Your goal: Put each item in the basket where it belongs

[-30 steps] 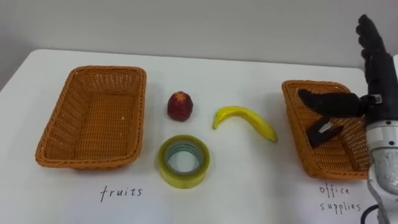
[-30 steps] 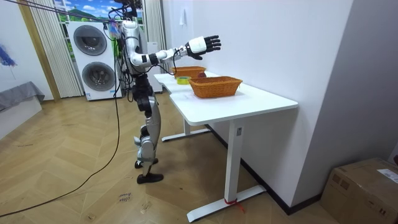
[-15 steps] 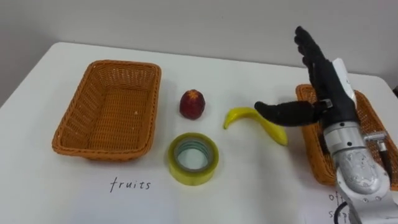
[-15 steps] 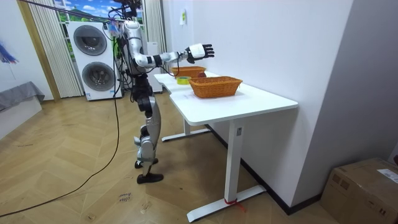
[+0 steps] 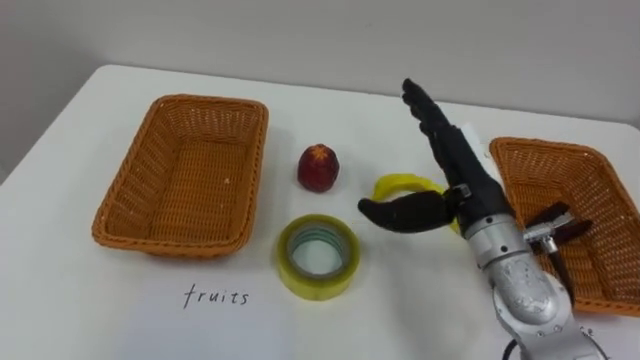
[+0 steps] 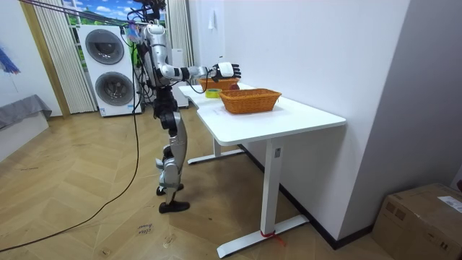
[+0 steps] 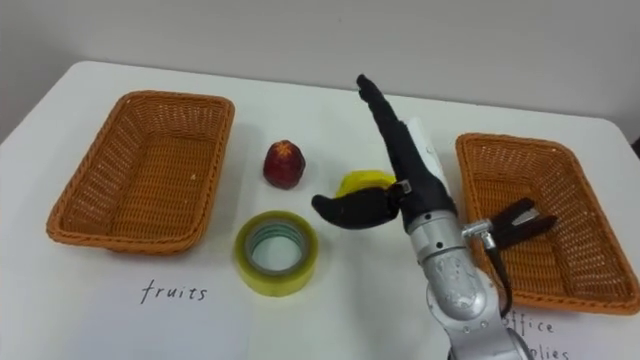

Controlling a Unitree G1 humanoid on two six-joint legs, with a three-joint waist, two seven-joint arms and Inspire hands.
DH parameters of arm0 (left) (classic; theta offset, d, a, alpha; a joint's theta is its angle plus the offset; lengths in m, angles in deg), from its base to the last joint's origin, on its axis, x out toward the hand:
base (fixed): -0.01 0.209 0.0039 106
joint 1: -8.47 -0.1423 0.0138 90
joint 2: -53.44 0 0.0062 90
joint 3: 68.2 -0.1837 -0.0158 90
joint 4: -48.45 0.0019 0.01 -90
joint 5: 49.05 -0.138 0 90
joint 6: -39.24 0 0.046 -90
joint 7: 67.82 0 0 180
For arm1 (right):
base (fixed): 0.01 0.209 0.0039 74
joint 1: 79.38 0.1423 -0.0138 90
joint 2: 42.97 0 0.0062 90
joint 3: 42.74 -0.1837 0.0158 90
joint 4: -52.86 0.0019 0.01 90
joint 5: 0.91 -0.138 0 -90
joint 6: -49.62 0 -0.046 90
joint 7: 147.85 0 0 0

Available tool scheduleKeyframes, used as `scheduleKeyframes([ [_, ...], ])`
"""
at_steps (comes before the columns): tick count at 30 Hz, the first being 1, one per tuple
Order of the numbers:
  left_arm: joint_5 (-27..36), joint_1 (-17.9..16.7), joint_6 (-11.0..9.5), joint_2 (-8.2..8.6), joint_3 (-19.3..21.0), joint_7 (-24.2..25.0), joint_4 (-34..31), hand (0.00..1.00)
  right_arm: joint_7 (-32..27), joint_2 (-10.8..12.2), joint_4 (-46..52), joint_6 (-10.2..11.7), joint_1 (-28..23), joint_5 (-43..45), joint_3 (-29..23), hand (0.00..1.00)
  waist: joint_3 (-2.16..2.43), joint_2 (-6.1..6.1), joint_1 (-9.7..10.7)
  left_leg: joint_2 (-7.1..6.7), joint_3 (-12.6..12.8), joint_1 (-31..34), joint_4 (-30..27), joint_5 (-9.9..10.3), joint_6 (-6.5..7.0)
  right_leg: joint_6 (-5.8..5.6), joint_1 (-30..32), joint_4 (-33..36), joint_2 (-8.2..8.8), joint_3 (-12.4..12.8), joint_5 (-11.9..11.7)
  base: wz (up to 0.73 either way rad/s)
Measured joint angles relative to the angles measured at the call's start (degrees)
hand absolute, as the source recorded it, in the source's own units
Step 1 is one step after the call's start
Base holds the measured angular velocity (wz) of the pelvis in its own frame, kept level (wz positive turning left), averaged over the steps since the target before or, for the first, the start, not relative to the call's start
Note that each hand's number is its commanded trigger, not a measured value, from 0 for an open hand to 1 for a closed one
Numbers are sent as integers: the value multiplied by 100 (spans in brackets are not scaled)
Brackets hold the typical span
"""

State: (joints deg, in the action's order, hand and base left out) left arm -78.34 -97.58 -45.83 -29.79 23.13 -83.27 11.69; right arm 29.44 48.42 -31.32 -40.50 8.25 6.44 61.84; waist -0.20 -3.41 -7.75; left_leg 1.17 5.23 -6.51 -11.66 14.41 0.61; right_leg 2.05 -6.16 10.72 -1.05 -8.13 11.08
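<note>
My right hand hovers open over the middle of the white table, fingers straight and thumb spread to the left. It covers most of the yellow banana, whose curved end shows behind the thumb. A red apple sits left of the banana. The yellow tape roll lies flat in front of the apple. The wicker basket labelled fruits holds nothing. The office supplies basket on the right holds a dark object. In the room view I stand at the table's long side with the right hand stretched over it.
Handwritten labels lie on the table before each basket. The table's far edge runs along a plain wall. In the room view, stacked washing machines stand behind me and a cardboard box sits on the floor at the room view's right.
My right hand has swung left and down, from over the office supplies basket to over the banana. The eye view has shifted. Apple, tape and banana lie where they were.
</note>
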Motion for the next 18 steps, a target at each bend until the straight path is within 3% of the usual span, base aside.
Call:
scheduleKeyframes([
  [12, -1, 39, 10, -12, -49, -41, -18, 0, 235, 123, -230, -5, 8, -6, 236, 0, 33, -46, -61, 0, -7, -4, -8, -1, 0, 2, -10, 3, 7, -33, -1, 1],
  [18, 1, 50, 14, -25, -54, -40, -15, 0, 349, 180, -338, -57, 9, -3, 413, 0, 20, -89, -61, -3, -31, -8, -12, -2, 1, 1, -18, -2, 14, -41, -2, 0],
])
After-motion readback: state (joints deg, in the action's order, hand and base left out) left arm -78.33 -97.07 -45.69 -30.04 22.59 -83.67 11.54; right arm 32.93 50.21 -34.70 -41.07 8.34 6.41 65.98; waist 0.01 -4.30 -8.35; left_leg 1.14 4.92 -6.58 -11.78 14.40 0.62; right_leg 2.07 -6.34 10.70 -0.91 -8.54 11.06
